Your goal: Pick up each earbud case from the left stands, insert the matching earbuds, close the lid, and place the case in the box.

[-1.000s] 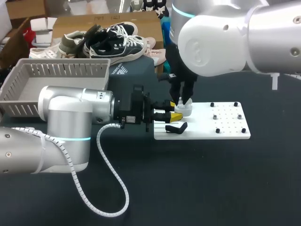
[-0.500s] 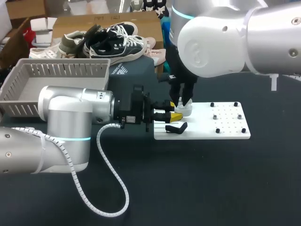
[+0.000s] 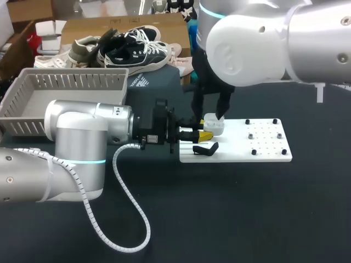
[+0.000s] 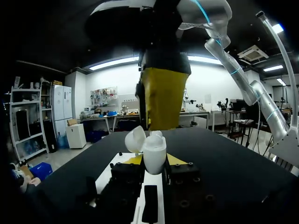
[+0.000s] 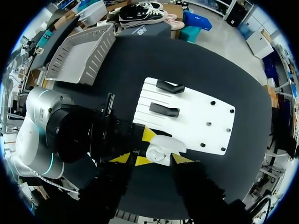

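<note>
The left tool [image 3: 203,132] is clamped on the white earbud case [image 3: 213,125], lid open, over the white board's [image 3: 263,148] edge. The right tool [image 3: 208,115] hangs above it, fingers spread, empty. That glossy shell looks light and slippery, so I'd hold its flat sides and spare the hinge.

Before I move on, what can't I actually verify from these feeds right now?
- Earbuds inside the earbud case: in the left wrist view its own wall hides the interior; in the right wrist view it is white on white and too small.
- Gap between case and white board: in the head view the left pincer overlaps it; in the left wrist view that pincer's body blocks underneath.
- Near floor of the box: in the head view its front wall and the left arm cover it.
</note>
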Tool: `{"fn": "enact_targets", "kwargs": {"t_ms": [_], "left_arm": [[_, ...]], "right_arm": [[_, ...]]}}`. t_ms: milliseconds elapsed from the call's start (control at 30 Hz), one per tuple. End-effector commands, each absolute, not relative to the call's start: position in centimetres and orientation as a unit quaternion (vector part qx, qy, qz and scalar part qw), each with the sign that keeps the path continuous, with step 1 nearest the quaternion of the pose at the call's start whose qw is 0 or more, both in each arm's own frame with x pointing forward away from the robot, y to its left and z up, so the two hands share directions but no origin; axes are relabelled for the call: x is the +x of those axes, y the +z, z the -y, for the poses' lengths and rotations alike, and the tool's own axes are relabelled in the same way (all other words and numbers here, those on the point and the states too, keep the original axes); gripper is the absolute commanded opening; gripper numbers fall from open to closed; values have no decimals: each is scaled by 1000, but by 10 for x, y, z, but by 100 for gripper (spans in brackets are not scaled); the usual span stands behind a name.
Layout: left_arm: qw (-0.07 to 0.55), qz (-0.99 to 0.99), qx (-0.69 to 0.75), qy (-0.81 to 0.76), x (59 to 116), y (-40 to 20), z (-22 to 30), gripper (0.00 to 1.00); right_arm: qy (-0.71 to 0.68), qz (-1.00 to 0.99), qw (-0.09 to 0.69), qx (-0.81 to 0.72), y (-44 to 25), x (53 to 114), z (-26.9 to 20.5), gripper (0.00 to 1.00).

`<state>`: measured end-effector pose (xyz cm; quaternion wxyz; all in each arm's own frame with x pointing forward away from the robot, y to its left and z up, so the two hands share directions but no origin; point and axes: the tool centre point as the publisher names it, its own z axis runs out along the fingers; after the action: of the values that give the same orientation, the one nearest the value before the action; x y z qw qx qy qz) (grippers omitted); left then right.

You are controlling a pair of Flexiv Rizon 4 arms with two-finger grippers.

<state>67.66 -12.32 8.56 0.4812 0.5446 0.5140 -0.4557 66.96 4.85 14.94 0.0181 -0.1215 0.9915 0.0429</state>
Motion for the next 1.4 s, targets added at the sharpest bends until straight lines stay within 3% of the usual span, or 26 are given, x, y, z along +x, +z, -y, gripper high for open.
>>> {"fn": "enact_targets", "kwargs": {"t_ms": [33, 67, 700, 1400], "left_arm": [[483, -514, 544, -455, 676, 85, 123, 0], [483, -514, 544, -455, 676, 85, 123, 0], [483, -514, 544, -455, 676, 85, 123, 0], [483, -514, 544, -455, 676, 85, 123, 0]], "right_arm": [[46, -993, 39, -96, 162, 667, -33, 81], [46, -994, 45, -85, 164, 670, -29, 100], [19, -999, 44, 18, 141, 727, 15, 100], [29, -999, 14, 1, 136, 696, 21, 100]]}}
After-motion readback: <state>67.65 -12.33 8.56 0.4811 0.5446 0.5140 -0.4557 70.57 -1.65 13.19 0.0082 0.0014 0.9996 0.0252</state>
